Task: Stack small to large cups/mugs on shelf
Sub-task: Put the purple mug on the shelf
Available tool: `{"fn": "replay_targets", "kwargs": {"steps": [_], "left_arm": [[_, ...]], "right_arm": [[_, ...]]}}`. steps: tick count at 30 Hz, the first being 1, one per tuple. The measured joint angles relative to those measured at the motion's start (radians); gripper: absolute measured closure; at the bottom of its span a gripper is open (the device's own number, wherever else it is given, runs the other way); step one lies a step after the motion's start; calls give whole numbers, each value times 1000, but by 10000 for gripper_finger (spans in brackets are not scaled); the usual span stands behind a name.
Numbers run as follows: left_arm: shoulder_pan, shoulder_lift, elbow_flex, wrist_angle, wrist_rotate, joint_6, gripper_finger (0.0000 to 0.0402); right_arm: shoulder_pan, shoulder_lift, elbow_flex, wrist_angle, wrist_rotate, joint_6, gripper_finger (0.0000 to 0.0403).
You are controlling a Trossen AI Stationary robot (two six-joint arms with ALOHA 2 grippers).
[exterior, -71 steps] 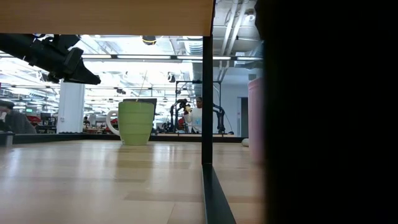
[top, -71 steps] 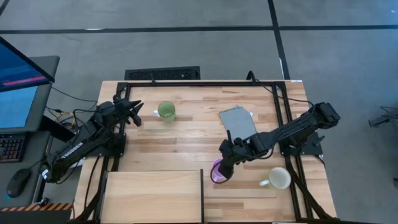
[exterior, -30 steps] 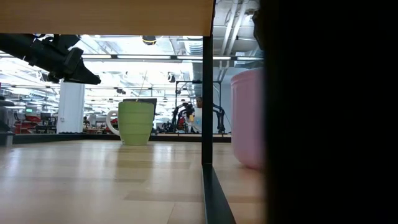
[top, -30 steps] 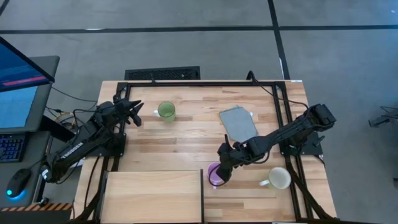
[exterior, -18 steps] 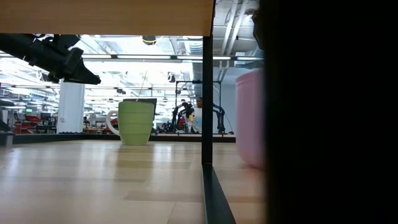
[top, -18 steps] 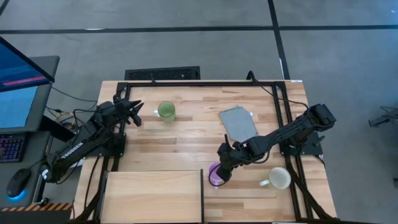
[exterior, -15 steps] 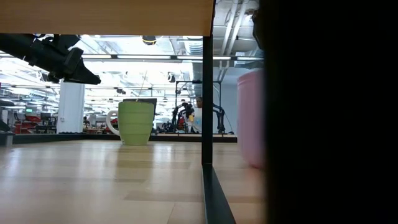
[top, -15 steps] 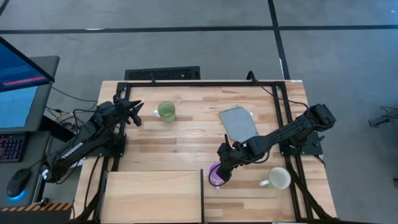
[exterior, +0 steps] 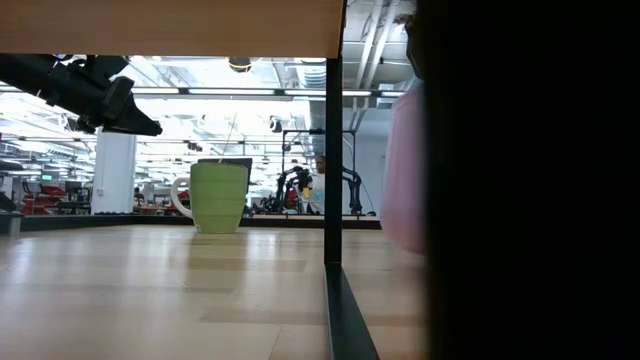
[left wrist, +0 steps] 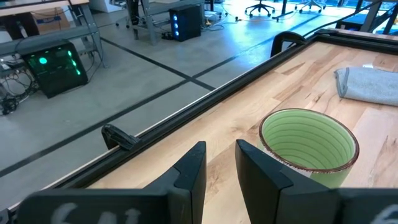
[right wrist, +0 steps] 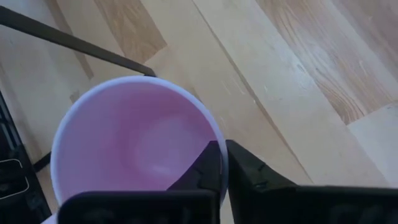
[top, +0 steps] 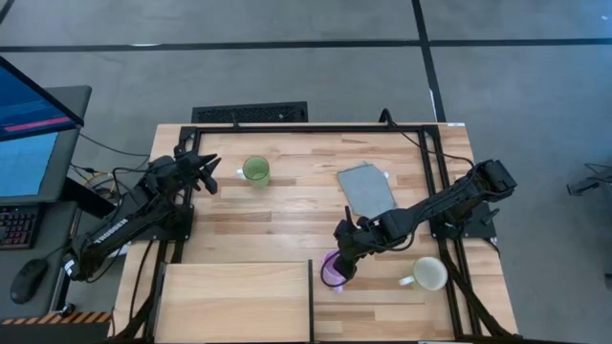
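Purple mug is half hidden behind a dark mass in the low view, its rim pinched by the right gripper. Left gripper, fingers slightly spread, idles at 9 o'clock of the green mug. Striped plank tabletop; bright workshop beyond.

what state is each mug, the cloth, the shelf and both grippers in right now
purple mug: tilted, rim pinched by right gripper, beside the shelf's edge
green mug: upright, empty, free on the table
white mug: upright, free on the table
grey cloth: folded, lying flat
shelf: nothing on it
right gripper: shut on the purple mug's rim
left gripper: slightly open, holding nothing, near the green mug
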State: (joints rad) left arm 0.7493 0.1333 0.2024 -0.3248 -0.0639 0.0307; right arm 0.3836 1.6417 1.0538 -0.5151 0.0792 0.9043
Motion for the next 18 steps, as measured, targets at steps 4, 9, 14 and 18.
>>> {"fn": "replay_targets", "kwargs": {"steps": [4, 9, 14, 18], "left_arm": [[0, 0, 0, 0, 0, 0, 324], [0, 0, 0, 0, 0, 0, 324], [0, 0, 0, 0, 0, 0, 324], [0, 0, 0, 0, 0, 0, 324]], "right_arm": [[0, 0, 0, 4, 0, -15, 393], [0, 0, 0, 4, 0, -18, 381], [0, 0, 0, 3, 0, -25, 394], [0, 0, 0, 3, -3, -18, 390]]}}
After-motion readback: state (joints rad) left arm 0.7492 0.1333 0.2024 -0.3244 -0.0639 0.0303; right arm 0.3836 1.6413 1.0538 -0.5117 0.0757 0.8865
